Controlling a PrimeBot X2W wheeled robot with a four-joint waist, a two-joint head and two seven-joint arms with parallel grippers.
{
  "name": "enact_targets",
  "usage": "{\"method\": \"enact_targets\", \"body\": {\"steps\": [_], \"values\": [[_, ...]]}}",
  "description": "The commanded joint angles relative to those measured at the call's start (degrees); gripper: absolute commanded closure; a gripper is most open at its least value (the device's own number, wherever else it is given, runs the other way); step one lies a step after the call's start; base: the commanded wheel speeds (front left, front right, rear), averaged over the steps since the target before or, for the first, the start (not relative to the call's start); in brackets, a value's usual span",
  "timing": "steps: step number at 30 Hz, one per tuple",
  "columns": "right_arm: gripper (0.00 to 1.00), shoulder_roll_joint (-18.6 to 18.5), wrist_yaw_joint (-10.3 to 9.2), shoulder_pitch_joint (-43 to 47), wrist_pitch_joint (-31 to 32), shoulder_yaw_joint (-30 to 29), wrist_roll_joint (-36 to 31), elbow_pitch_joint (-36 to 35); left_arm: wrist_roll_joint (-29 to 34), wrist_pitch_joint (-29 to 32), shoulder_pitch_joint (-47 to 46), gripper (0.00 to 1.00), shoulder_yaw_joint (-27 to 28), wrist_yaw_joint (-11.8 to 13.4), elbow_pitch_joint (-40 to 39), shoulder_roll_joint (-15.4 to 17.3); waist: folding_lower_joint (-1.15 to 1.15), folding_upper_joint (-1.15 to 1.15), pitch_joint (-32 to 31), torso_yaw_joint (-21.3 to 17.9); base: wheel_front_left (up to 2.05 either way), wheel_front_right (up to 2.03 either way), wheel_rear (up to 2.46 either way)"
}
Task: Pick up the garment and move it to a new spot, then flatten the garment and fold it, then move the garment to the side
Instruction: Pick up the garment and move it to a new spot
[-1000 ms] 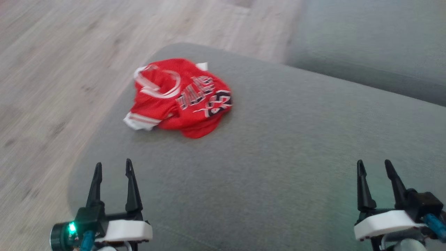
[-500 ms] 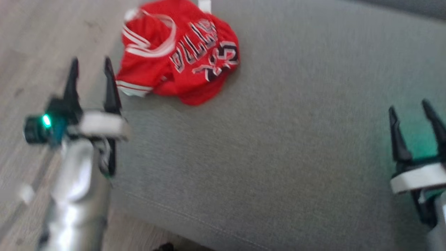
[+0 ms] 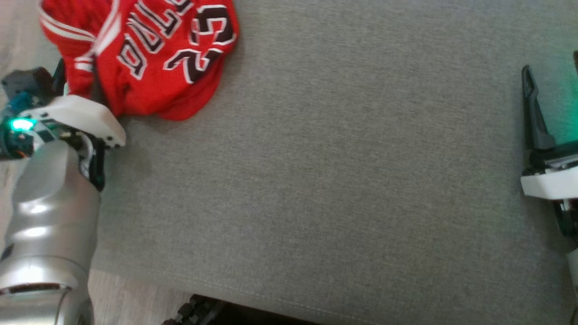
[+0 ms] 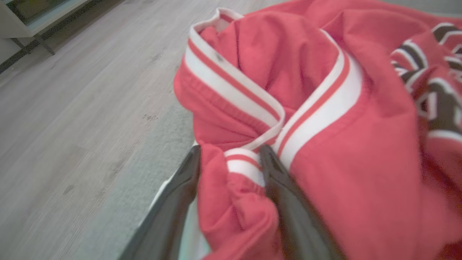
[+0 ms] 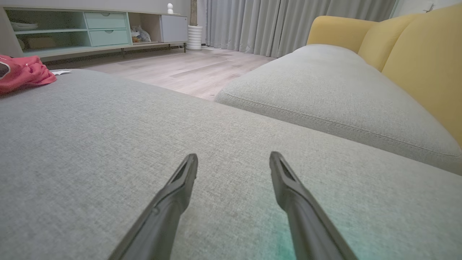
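Soft even light, faint shadows, garment (image 4: 361, 173) blurred close up

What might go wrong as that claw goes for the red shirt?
The left claw straddles just a bunched fold near the striped trim, so it may pinch too little and the jersey could slip out. The jersey lies at the edge of the cushion, so a dropped lift might send it onto the floor.

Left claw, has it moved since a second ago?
Yes. The left claw went forward to the red jersey, from well short of it; its fingers now straddle a striped fold.
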Motion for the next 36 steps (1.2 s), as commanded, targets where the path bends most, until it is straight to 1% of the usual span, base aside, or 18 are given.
{"method": "enact_targets", "body": {"steps": [1,4,6,8,11,14,17,18,19,22,26,30,33,36], "values": [[0.00,-0.81,0.37,1.57,0.30,0.68,-0.78,2.12,-0.33,-1.73,-1.56,1.00,-0.07,-0.44,-0.03,3.87,0.00,0.00,0.53,-0.98,0.00,0.00,0.00],[0.00,0.49,0.37,1.47,0.30,0.66,-0.88,3.06,0.16,-4.65,-2.64,1.00,-1.97,-0.79,-0.63,4.49,0.00,0.00,-1.73,-1.11,0.00,0.00,0.00],[0.00,1.87,0.37,1.54,0.30,1.03,-0.85,3.81,0.76,-5.82,-3.22,1.00,-3.35,-0.88,-2.15,5.06,0.00,0.00,-4.42,-1.54,0.00,0.00,0.00],[0.00,3.51,0.37,1.78,0.30,1.33,-0.69,4.50,1.35,-6.36,-3.97,1.00,-4.75,-0.93,-4.71,5.49,0.00,0.00,-7.56,-2.23,0.00,0.00,0.00],[0.00,6.26,0.37,2.62,0.30,1.49,-0.51,5.38,2.50,-6.57,-5.31,1.00,-8.37,-0.95,-10.60,5.93,0.00,0.00,-13.07,-4.06,0.00,0.00,0.00],[0.00,9.11,0.37,4.36,0.30,1.17,-0.43,5.85,4.14,-6.60,-6.68,1.00,-11.67,-0.96,-17.82,6.82,0.00,0.00,-18.80,-6.81,0.00,0.00,0.00],[0.00,11.53,0.37,6.81,0.30,1.06,-0.36,5.78,4.55,-6.61,-8.55,1.00,-14.41,-0.96,-23.56,7.01,0.00,0.00,-24.24,-10.55,0.00,0.00,0.00],[0.00,12.22,0.37,7.68,0.30,1.05,-0.39,5.65,4.51,-6.62,-9.30,1.00,-15.32,-0.97,-24.95,6.89,0.00,0.00,-25.79,-11.98,0.00,0.00,0.00],[0.00,12.22,0.37,7.68,0.30,1.05,-0.39,5.65,4.51,-6.62,-9.30,1.00,-15.32,-0.97,-24.95,6.89,0.00,0.00,-25.79,-11.98,0.00,0.00,0.00],[0.00,13.95,0.37,10.11,0.30,0.84,-0.50,5.23,3.97,-5.39,-11.69,1.00,-18.61,-0.97,-27.63,5.90,0.00,0.00,-29.54,-16.59,0.00,0.00,0.00],[0.00,15.54,0.37,12.57,0.30,0.93,-0.52,4.53,2.48,-3.04,-15.22,1.00,-23.03,-0.97,-28.81,4.15,0.00,0.00,-32.28,-22.32,0.00,0.00,0.00],[0.00,16.49,0.37,13.62,0.30,1.69,-0.09,4.13,2.39,-1.93,-16.97,1.00,-28.12,-0.97,-26.73,2.65,0.00,0.00,-33.32,-27.18,0.00,0.00,0.00],[0.00,16.98,0.37,13.83,0.30,2.11,0.27,4.06,2.47,-2.38,-15.29,1.00,-32.70,-0.97,-24.13,0.92,0.00,0.00,-33.18,-30.14,0.00,0.00,0.00],[0.00,17.29,0.37,14.14,0.30,2.87,0.63,4.01,3.46,-3.73,-10.83,1.00,-37.99,-0.97,-20.90,-1.49,0.00,0.00,-32.39,-32.00,0.00,0.00,0.00]]}}
